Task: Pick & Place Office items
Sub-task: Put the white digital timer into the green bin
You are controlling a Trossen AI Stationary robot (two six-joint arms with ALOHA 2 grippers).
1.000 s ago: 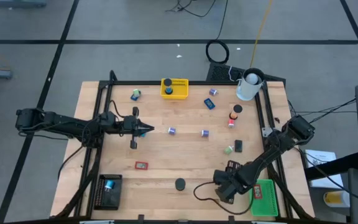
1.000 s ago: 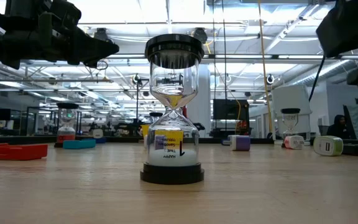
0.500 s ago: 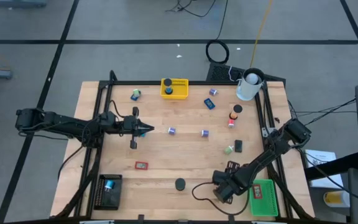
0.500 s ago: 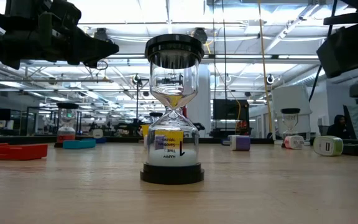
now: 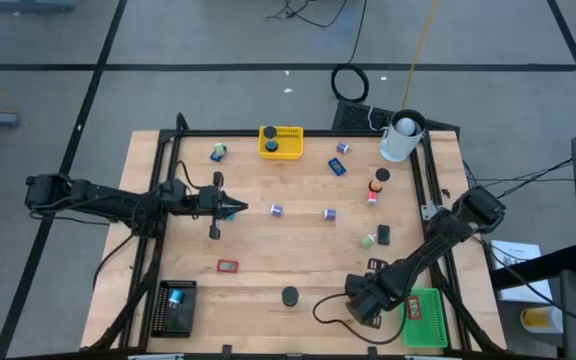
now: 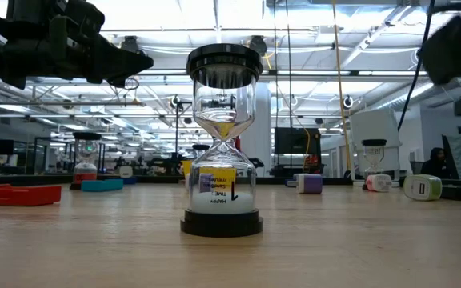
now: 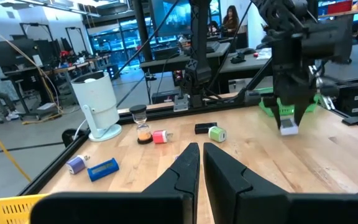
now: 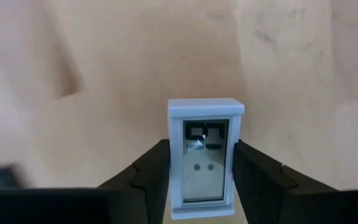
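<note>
Small office items lie scattered over the wooden table [image 5: 298, 250]: a blue block [image 5: 337, 167], a red piece [image 5: 227, 266], a purple block [image 5: 329, 213] and a black-capped hourglass [image 6: 222, 144]. My right gripper [image 5: 370, 283] points down beside the green tray [image 5: 425, 318], shut on a small white block [image 8: 204, 155] with a display window. My left gripper [image 7: 201, 152] hangs level over the table's left middle, shut and holding nothing. My right gripper pinches the white block's two long sides [image 8: 174, 168] between its two fingers, coming from above and pointing down. The block lies flat between the fingers [image 7: 289, 129]. Whether its underside rests on the table, I cannot tell.
A yellow tray [image 5: 280, 141] stands at the far edge, a black tray [image 5: 175, 305] at the near left, and a white cup [image 5: 400, 138] at the far right. A green-white block [image 7: 217, 132] and a black piece [image 7: 205, 129] lie beyond the right gripper.
My right arm has dipped a little and come back up, with its hand staying over the same spot beside the green tray.
</note>
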